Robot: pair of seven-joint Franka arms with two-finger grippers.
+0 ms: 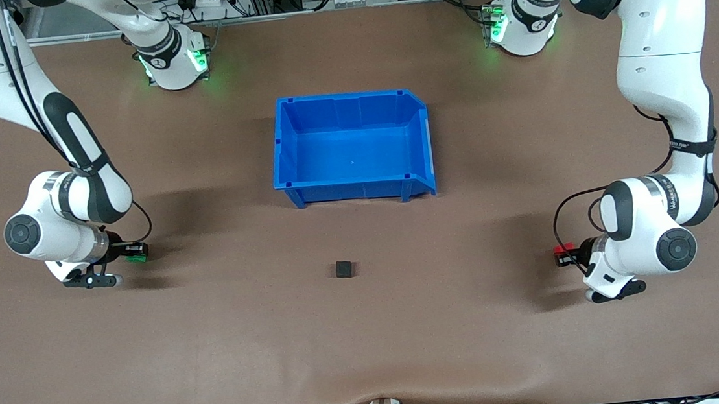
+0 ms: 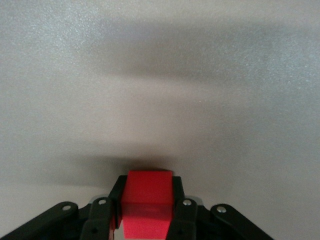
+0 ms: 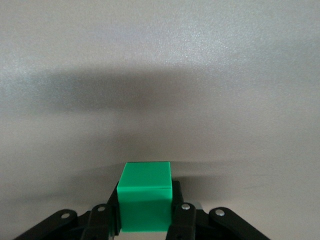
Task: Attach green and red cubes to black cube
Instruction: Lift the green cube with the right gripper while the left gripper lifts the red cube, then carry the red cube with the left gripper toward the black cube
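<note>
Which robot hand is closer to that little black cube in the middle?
Roughly equal; the right gripper, holding the green cube, looks slightly closer. The left gripper, holding the red cube, is toward the black cube's left-arm end.

green cube (image 3: 145, 195), red cube (image 2: 147, 202), black cube (image 1: 343, 268), blue bin (image 1: 359, 192)

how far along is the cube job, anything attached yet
Nothing attached yet. Picking looks done: the right gripper is shut on the green cube, the left gripper on the red cube. The black cube sits alone on the table. Left: bring both to it.
</note>
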